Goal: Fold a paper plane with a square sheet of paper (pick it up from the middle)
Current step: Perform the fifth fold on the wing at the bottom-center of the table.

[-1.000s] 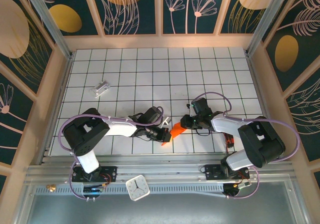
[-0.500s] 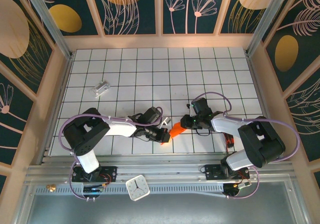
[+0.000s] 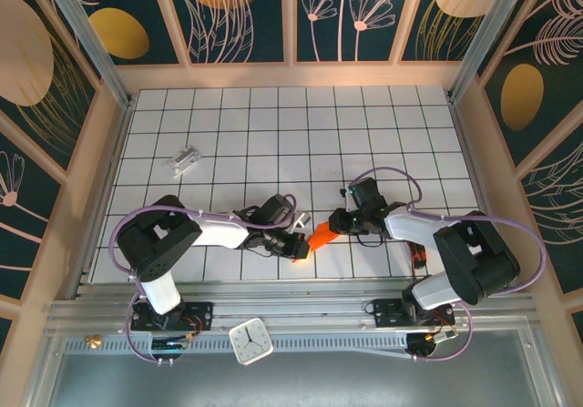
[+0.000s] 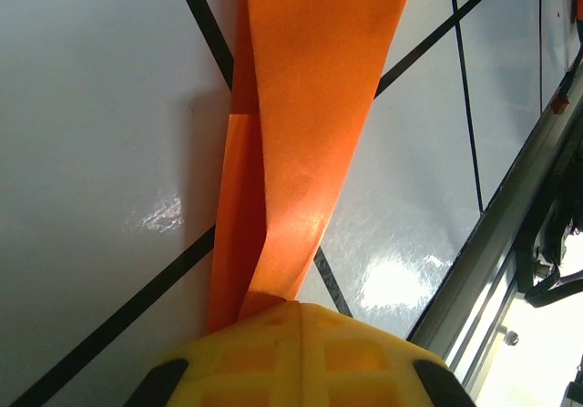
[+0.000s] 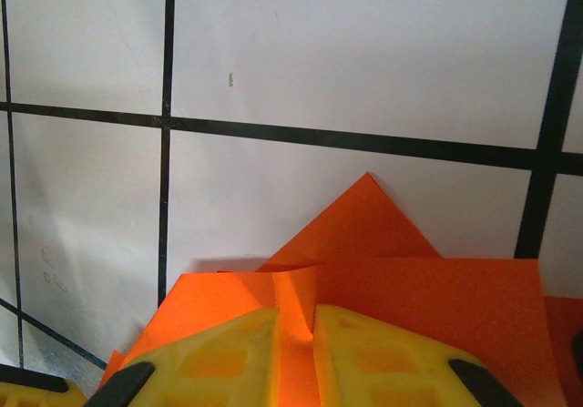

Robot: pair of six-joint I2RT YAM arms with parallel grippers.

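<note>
The square sheet of paper is folded into a narrow, pointed, bright orange paper plane [image 3: 315, 239], held just above the grid table between the two arms. My left gripper [image 3: 297, 247] is shut on its near-left end; in the left wrist view the orange strip [image 4: 305, 125] runs out from between the yellow fingertips [image 4: 296, 309], which are pressed together. My right gripper [image 3: 335, 226] is partly open at the other end. In the right wrist view a folded layer of the plane [image 5: 364, 243] stands loose in the narrow gap between the yellow fingers [image 5: 296, 327], and a pointed flap lies beyond them.
A small silvery-white block [image 3: 184, 161] lies at the far left of the table. A small red-orange item [image 3: 417, 258] lies beside the right arm. The metal rail [image 3: 291, 309] runs along the near edge, with a white clock [image 3: 250, 341] below it. Wooden walls enclose the table.
</note>
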